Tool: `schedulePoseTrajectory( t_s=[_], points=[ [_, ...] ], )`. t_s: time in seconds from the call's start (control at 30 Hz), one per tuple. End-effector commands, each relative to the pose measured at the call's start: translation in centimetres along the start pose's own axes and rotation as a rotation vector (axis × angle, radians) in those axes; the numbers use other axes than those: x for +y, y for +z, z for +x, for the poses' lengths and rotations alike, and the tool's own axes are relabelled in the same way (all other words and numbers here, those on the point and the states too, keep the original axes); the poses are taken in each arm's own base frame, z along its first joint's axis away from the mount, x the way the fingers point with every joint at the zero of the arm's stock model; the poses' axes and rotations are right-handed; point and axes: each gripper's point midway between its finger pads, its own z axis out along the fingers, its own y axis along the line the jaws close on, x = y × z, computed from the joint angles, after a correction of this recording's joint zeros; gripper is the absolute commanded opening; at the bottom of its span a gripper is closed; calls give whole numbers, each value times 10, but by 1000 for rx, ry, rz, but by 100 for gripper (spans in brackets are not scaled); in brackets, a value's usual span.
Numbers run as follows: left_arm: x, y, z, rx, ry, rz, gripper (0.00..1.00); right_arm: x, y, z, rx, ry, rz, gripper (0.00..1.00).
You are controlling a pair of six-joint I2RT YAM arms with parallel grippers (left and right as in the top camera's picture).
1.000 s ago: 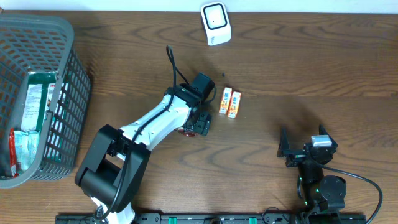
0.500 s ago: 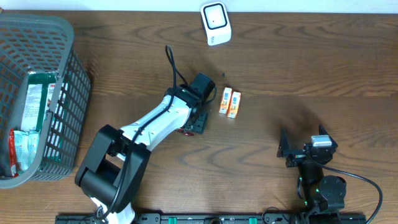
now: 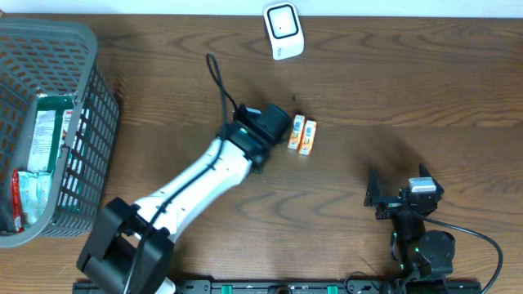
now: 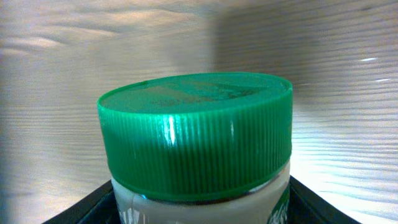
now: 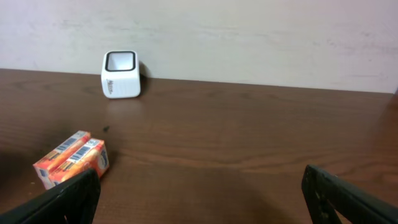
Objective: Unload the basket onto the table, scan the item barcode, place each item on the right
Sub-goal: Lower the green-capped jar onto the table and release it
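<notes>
A jar with a ribbed green lid and a pale body fills the left wrist view. My left gripper is shut on it, one black finger on each side of the body below the lid. In the overhead view the left gripper sits just left of two orange boxes, and the jar is hidden under it. The white scanner stands at the table's far edge and also shows in the right wrist view as the scanner. My right gripper rests open and empty at the near right.
A grey mesh basket holding several packets stands at the far left. The orange boxes lie left of the right gripper. A black cable loops up from the left arm.
The left gripper closed on the jar, then the arm stretched and carried it up and away from me. The right arm has not moved.
</notes>
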Motion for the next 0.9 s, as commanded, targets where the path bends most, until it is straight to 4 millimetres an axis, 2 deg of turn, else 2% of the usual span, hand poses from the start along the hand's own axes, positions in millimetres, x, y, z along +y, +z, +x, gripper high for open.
schedulePoseTrajectory(
  t_s=[0.0, 0.03, 0.13, 0.17, 0.3, 0.53, 0.77, 0.87],
  points=[
    [33, -17, -31, -175, -22, -235, 56, 2, 0, 1, 1, -12, -8, 99],
    [26, -14, -29, -135, -40, -162, 56, 2, 0, 1, 1, -12, -8, 99],
    [-17, -10, -8, 12, -49, 97, 53, 2, 0, 1, 1, -12, -8, 99],
    [-25, -10, -3, 33, -39, 126, 53, 2, 0, 1, 1, -12, -8, 99],
    [-36, -1, -4, 32, -62, 126, 53, 2, 0, 1, 1, -12, -8, 99],
    [-76, 23, 5, 121, -100, 248, 53, 2, 0, 0, 1, -12, -8, 99],
    [-85, 30, -1, 103, -114, 270, 54, 2, 0, 0, 1, -12, -8, 99],
    [-84, 30, -1, 106, -112, 268, 74, 2, 0, 0, 1, -12, -8, 99]
  ],
)
